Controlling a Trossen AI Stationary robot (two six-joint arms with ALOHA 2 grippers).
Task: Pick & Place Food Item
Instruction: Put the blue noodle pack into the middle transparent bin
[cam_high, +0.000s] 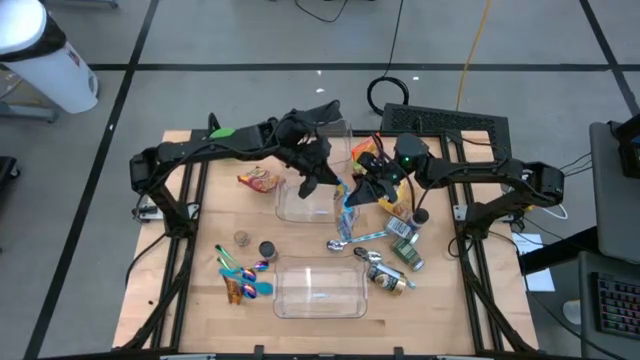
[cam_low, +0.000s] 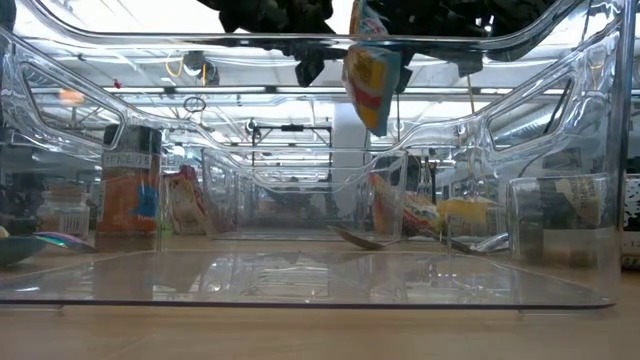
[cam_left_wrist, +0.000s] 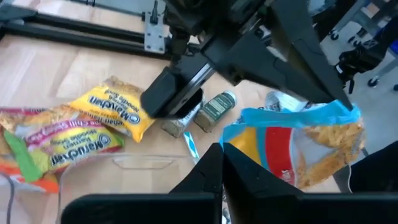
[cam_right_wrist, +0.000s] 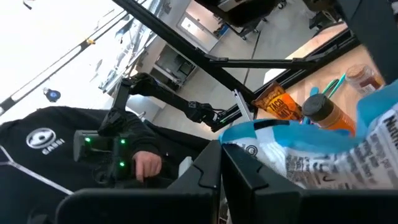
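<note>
A pasta bag (cam_high: 349, 205) with a blue top and a yellow and red label (cam_left_wrist: 292, 152) hangs in the air between my two grippers. It is over the right end of the far clear bin (cam_high: 300, 205). My left gripper (cam_high: 333, 186) comes from the left and is shut at the bag's side edge. My right gripper (cam_high: 364, 188) comes from the right and is shut on the bag's blue end. In the low view the bag (cam_low: 372, 85) hangs tilted, clear of the bin floor. My left gripper pinches the bag's side edge (cam_left_wrist: 231, 138) between its two shut fingers (cam_left_wrist: 211, 165), slanting down from the table's left. The bag is clear of the table. My right gripper pinches the blue top edge (cam_right_wrist: 244, 134) between its two fingers, level, from the table's right. The bag hangs tilted below.
Ramen packets (cam_left_wrist: 106, 111) lie by the far bin, with more (cam_high: 375, 150) under the right arm. Spice bottles (cam_left_wrist: 214, 109), a spoon (cam_high: 345, 240) and jars (cam_high: 400, 255) lie at the right. A second clear bin (cam_high: 320, 290) and coloured utensils (cam_high: 240, 275) lie near the front. A person (cam_right_wrist: 74, 155) sits in front of the table.
</note>
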